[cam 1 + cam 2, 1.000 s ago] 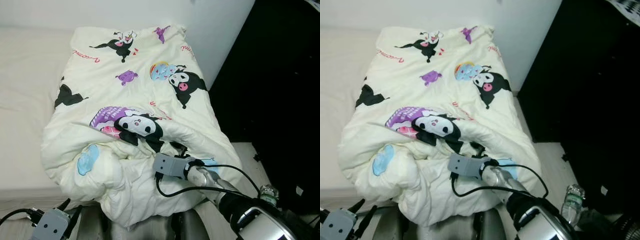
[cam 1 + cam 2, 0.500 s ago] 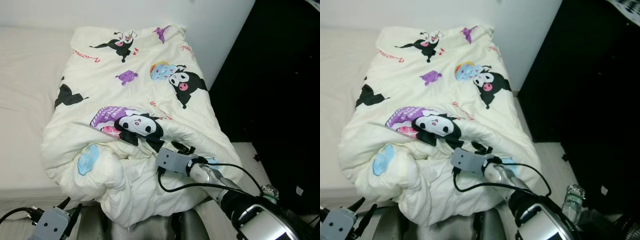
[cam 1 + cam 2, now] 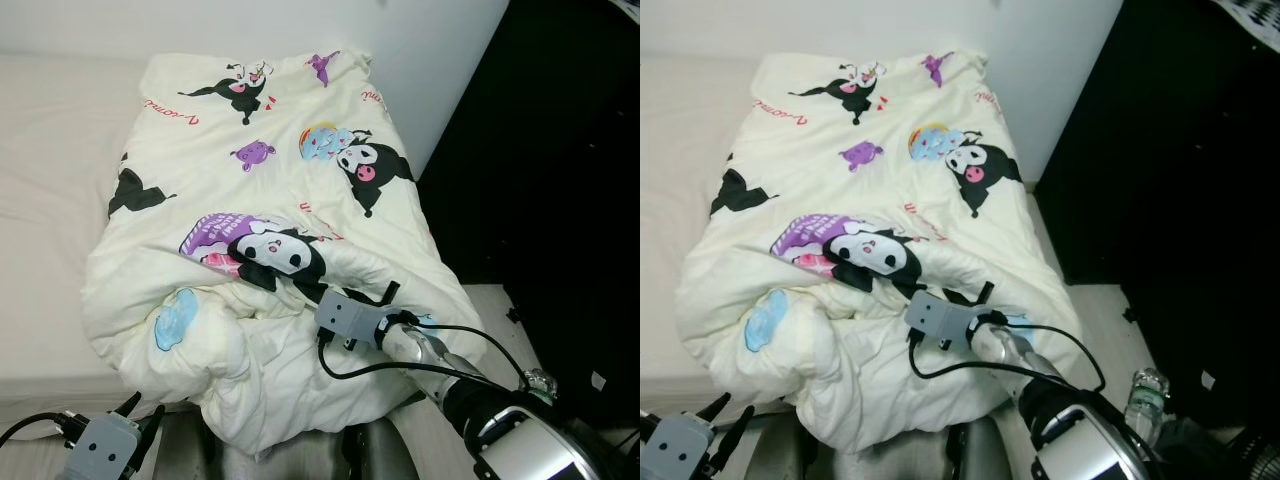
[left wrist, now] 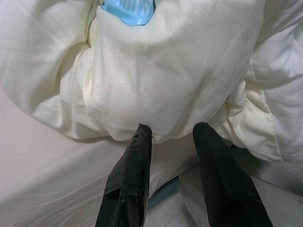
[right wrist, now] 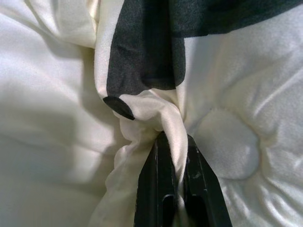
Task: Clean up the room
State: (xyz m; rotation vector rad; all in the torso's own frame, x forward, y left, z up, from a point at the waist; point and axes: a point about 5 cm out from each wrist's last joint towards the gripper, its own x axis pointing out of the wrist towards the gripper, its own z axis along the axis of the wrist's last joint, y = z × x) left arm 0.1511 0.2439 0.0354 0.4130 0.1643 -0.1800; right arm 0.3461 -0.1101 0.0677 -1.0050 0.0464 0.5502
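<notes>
Right gripper (image 5: pixel 174 142) pinches a fold of the quilt (image 3: pixel 260 180), whose length runs away ahead of it up the bed (image 3: pixel 50 150); left gripper (image 4: pixel 173 132), spread, sits just below the near hem.

Right arm (image 3: pixel 430 352) reaches forward, jaws pinched shut; left gripper (image 4: pixel 173 130) low, jaws parted

1. Red cursive lettering on the cream comforter (image 3: pixel 270 200) near its upper left corner, upside down, too small to read.
2. More red script at its upper right edge and centre, likewise illegible.
</notes>
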